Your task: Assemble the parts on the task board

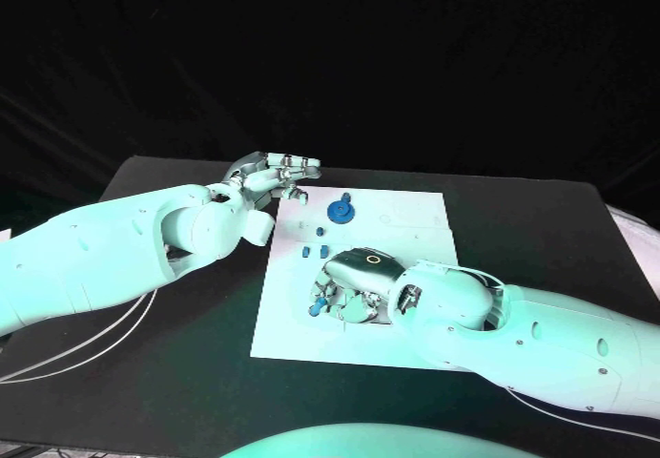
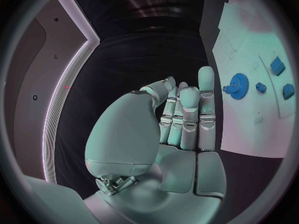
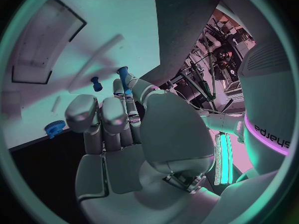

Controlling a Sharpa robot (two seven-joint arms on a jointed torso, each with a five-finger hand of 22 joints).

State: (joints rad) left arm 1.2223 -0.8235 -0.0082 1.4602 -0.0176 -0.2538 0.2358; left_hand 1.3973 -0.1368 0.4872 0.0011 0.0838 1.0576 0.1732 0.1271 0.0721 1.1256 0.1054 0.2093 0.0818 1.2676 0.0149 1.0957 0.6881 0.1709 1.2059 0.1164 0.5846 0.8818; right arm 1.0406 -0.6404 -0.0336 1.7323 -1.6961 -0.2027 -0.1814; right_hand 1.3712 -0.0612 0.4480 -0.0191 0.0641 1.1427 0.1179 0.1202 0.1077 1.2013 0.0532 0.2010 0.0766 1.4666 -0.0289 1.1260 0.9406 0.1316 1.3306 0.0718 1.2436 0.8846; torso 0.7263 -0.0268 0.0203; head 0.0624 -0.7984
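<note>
The white task board [image 1: 399,334] lies in the middle of the black table. A blue gear [image 1: 339,208] sits near its far edge, with small blue parts [image 1: 314,252] just in front of it. My right hand [image 1: 360,281] hovers low over the board's middle. In the right wrist view it pinches a small blue peg [image 3: 123,77] between thumb and a fingertip, close to another blue peg [image 3: 96,83] standing on the board. My left hand [image 1: 268,175] hangs at the board's far left corner, fingers straight and close together [image 2: 184,114], holding nothing. The gear [image 2: 238,84] lies beyond its fingertips.
The black table [image 1: 165,363] extends on both sides of the board. A shallow rectangular recess [image 3: 47,45] marks the board near my right hand. Thin cables [image 1: 83,348] trail under my left arm.
</note>
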